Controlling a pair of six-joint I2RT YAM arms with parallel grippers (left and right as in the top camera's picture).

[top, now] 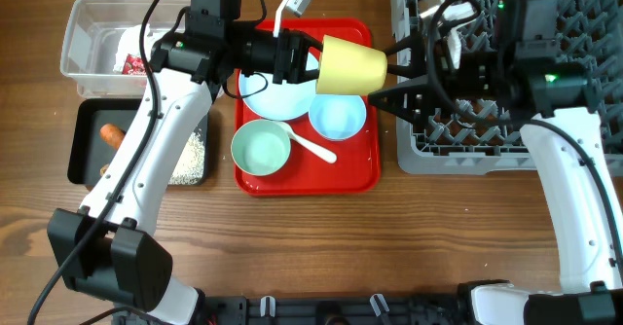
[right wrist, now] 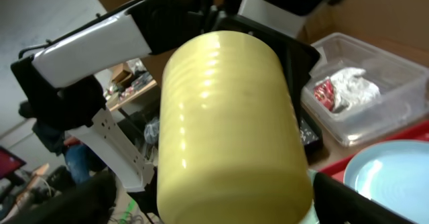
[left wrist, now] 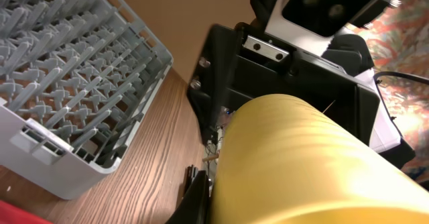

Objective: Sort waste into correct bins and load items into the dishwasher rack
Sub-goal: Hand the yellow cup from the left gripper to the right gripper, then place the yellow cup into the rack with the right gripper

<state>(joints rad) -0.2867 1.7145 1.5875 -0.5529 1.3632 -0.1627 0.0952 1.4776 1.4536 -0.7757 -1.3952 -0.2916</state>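
1. Dishwasher rack (top: 487, 160) (left wrist: 67, 83): grey pegged crate, far right of the table. The right arm reaches across it.
2. Red serving tray (top: 360, 174): flat, centre of the table, just left of the rack. It carries the plate, both bowls and the spoon.
3. Clear tub (top: 83, 33) (right wrist: 375, 127): far left. It holds a crumpled white napkin (top: 122, 43) (right wrist: 352, 83) and a red wrapper (top: 131, 64) (right wrist: 326, 90).
4. Black tray (top: 83, 160): left, directly on the near side of the tub. It holds a carrot piece (top: 114, 133) towards its left and loose rice (top: 190, 155) along its right side.
5. Plate (top: 273, 99) (right wrist: 389, 177): light blue, on the far left part of the red tray, partly hidden under the left arm and the cup.
6. Bowl, near left (top: 261, 150): pale, upright on the red tray.
7. Bowl, right (top: 339, 119): light blue, upright, just beside the plate and directly below the cup.
8. Yellow cup (top: 348, 64) (left wrist: 301, 163) (right wrist: 228, 123): in the air on its side above the far part of the red tray, between the two grippers.
9. Left gripper (top: 307, 60): closed on the cup's left end and carrying it.
10. Right gripper (top: 380, 74): jaws spread wide, one finger on each side of the cup's right end. No grip is visible.
11. Spoon (top: 313, 148): white plastic, lying on the red tray, angled from the near-left bowl's rim towards the near right.
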